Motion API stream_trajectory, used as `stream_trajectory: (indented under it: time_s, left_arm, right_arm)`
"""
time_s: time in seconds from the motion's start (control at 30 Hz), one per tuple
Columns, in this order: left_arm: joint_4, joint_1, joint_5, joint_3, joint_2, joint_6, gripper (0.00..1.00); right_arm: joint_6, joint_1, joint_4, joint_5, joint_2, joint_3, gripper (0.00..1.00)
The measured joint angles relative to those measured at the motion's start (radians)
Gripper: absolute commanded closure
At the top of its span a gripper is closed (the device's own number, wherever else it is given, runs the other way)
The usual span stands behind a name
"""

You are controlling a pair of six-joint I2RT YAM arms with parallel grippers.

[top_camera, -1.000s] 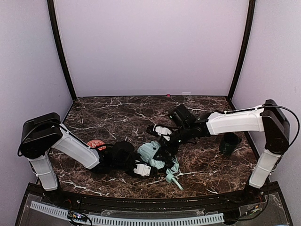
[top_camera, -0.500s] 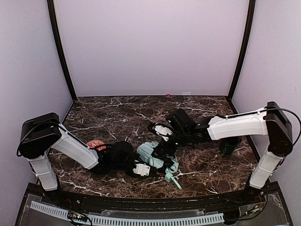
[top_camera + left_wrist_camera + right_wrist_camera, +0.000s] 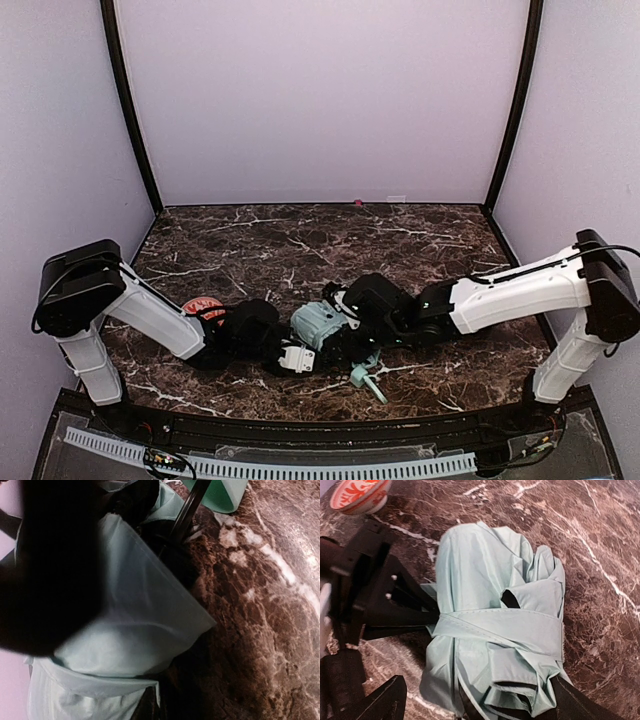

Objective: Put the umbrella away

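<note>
On the marble table (image 3: 250,240), left end effector (image 3: 431,619) pinches the umbrella (image 3: 495,625); right end effector (image 3: 340,322) gapes over it.

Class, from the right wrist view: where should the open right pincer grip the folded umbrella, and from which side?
Probably across the umbrella at its strap, from above: the strap binds the folds together there, and the left pincer holds its left edge.

One umbrella (image 3: 495,630), one red-patterned bowl (image 3: 360,494) — two arms: left arm (image 3: 150,312), right arm (image 3: 515,292).
</note>
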Motion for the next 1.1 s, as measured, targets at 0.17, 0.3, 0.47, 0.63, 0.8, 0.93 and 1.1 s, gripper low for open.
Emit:
stream_trajectory:
  time_s: [0.17, 0.3, 0.47, 0.63, 0.8, 0.93, 1.1]
  left_arm:
    - [-0.003, 0.006, -0.026, -0.015, -0.013, 0.013, 1.00]
    - [-0.015, 0.023, -0.063, -0.034, -0.036, 0.006, 1.00]
    - [-0.031, 0.016, -0.044, -0.047, -0.056, -0.027, 1.00]
    - [-0.040, 0.008, -0.027, -0.070, -0.117, -0.051, 1.00]
    - [-0.051, -0.007, -0.037, -0.075, -0.206, -0.064, 1.00]
    - [-0.050, -0.030, -0.068, -0.064, -0.202, -0.068, 1.00]
    - [-0.047, -0.037, -0.114, -0.065, -0.179, -0.069, 1.00]
  right_arm:
    - [0.023, -0.005, 0.025, 0.013, 0.105, 0.025, 0.05]
    - [0.015, -0.023, 0.085, 0.003, 0.154, 0.045, 0.33]
    - [0.008, -0.076, 0.188, -0.017, 0.213, 0.037, 0.74]
    - [-0.020, -0.130, 0.226, -0.072, 0.183, 0.009, 0.95]
    - [-0.037, -0.230, 0.242, -0.240, 0.106, -0.068, 1.00]
    - [-0.030, -0.340, 0.276, -0.436, 0.077, -0.119, 1.00]
    - [-0.026, -0.464, 0.313, -0.678, 0.080, -0.161, 1.00]
